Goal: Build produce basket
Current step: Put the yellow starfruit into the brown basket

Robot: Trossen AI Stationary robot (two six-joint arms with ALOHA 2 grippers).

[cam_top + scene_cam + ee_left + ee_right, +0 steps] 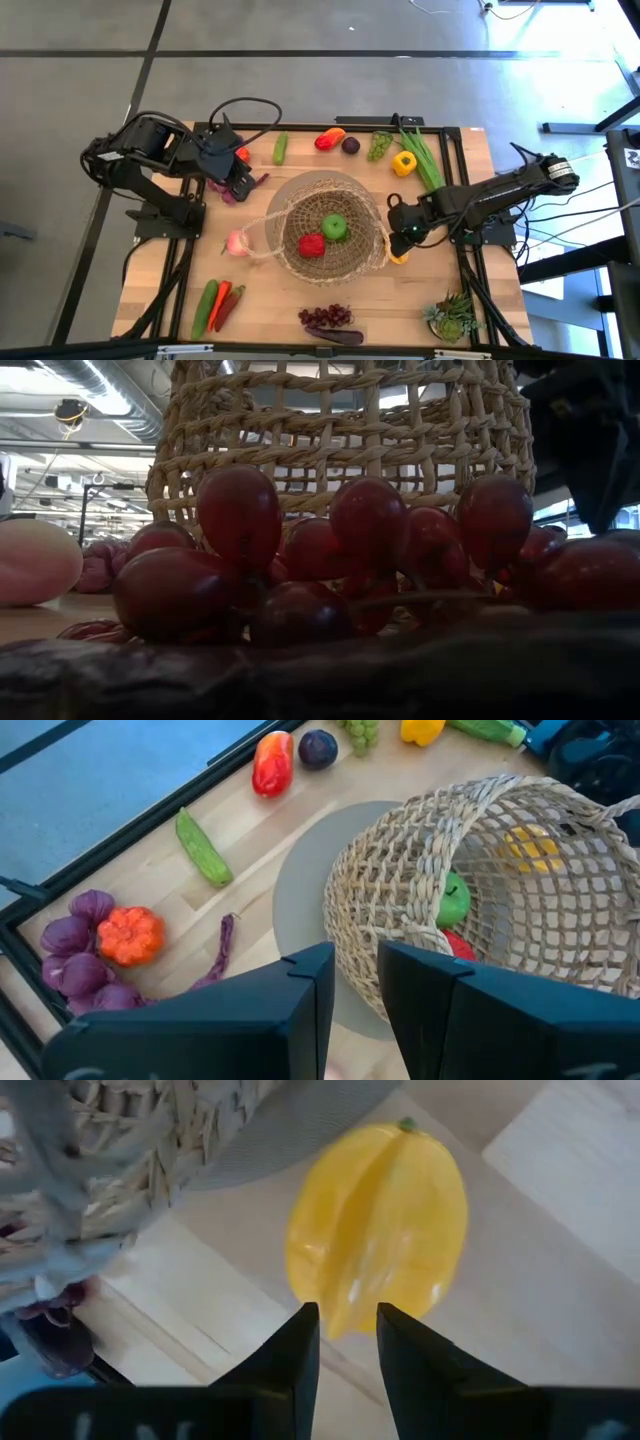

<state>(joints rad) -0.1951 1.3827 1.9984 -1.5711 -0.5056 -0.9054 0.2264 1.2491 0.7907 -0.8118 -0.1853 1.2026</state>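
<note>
The tan wicker basket [330, 235] stands on a grey round mat mid-table, with a red piece [312, 245] and a green piece [334, 227] inside. A yellow ribbed fruit [380, 1220] lies on the wood by the basket's right side [398, 257]. My right gripper [348, 1330] hangs just over the fruit's near end, fingers close together and holding nothing. My left gripper [355, 975] waits left of the basket [480, 890], slightly open and empty. It is near a purple bunch [80, 945] and an orange piece [130, 935]. My right gripper's fingertips [305, 1330] stand over the near end of the yellow fruit [345, 1305], coming from above. I cannot tell whether they touch it. The fruit lies flat on the table.
Along the far edge lie a cucumber [281, 148], red pepper [330, 139], dark plum [351, 145], green grapes [380, 146], yellow pepper [404, 163] and leafy stalks [425, 160]. Nearer lie a pink bulb [236, 243], chillies [220, 303], purple grapes [327, 318] and a potted plant [455, 318].
</note>
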